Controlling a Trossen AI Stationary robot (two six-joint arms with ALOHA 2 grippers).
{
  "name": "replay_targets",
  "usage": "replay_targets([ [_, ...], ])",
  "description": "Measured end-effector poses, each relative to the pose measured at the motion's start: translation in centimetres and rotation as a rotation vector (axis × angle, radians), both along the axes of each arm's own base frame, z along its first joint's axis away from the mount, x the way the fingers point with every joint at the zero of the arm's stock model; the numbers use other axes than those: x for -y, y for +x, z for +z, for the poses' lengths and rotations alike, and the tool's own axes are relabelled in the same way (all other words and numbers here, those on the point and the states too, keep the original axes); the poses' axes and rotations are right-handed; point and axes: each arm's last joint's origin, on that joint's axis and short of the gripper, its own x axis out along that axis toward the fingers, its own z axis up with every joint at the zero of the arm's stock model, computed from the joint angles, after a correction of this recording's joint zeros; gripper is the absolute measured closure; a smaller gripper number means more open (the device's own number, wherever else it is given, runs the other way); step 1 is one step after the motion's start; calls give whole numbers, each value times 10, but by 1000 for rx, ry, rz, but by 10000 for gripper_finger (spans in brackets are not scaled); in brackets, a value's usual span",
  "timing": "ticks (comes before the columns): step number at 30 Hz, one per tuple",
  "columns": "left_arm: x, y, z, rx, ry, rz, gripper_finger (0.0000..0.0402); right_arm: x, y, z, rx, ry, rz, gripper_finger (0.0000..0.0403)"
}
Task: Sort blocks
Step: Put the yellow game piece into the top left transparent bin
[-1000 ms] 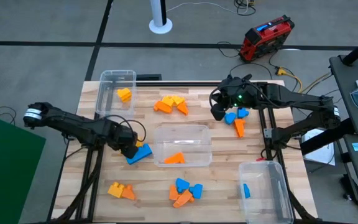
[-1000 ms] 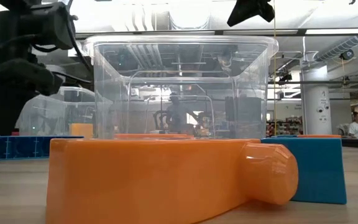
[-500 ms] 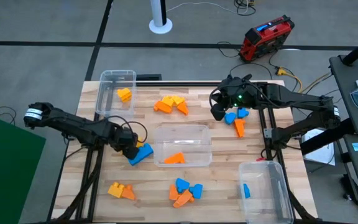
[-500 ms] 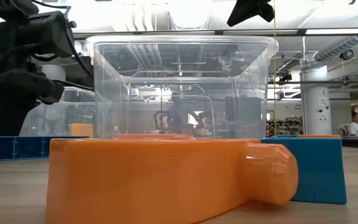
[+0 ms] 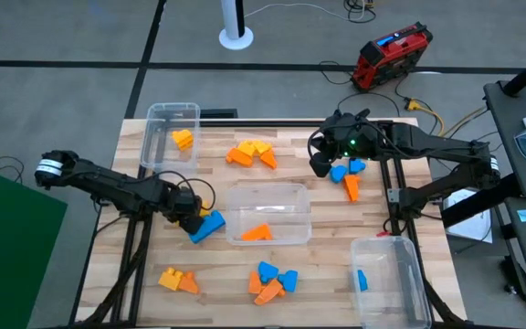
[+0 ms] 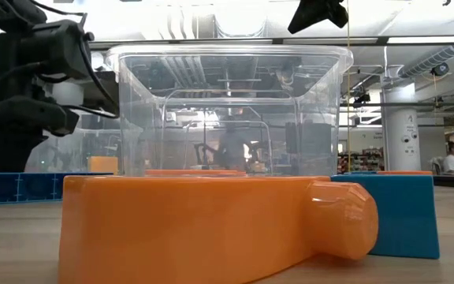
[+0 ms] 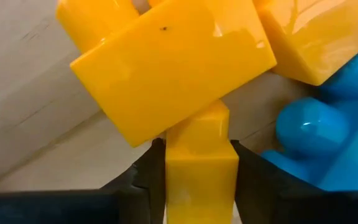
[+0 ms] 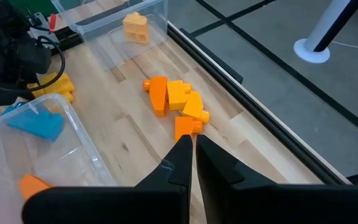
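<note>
My left gripper point(image 5: 193, 219) is low over the table, just left of the centre clear bin point(image 5: 268, 196), shut on a yellow block point(image 7: 173, 68). A blue block point(image 5: 210, 226) lies right beside it. My right gripper point(image 5: 320, 164) hangs shut and empty at the far right, beside two blue blocks point(image 5: 346, 168) and an orange one point(image 5: 352, 187). Loose orange and yellow blocks point(image 5: 252, 153) lie at the far middle. More blocks point(image 5: 272, 281) lie near the front edge. My left gripper pinches the yellow block's narrow end point(image 7: 201, 155) between its two fingers point(image 7: 148, 177). The block's broad face lies just beyond the fingertips, with a gap between it and the blue block point(image 7: 316, 137). Whether the block rests on the table or is lifted does not show.
The far-left bin point(image 5: 172, 114) holds a yellow block point(image 5: 183, 139). An orange block point(image 5: 256, 232) lies in the centre bin and a blue one point(image 5: 362, 280) in the near-right bin point(image 5: 386, 247). A yellow and orange pair point(image 5: 178, 280) lies at the near left.
My left gripper has crept a little toward the table's right, toward the centre bin, staying shut on the yellow block.
</note>
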Motion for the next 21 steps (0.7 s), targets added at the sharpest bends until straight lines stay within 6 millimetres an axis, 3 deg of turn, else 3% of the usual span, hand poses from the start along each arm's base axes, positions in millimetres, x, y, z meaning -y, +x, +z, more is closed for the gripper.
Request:
replay_targets([
  [12,2,3,7,-10,-32,-4,294,0,0,0,-10,-16,13,390],
  [16,3,13,33,8,-23,-48,294,0,0,0,-10,-16,12,390],
  [21,3,24,80,37,8,-90,294,0,0,0,-11,-18,14,390],
])
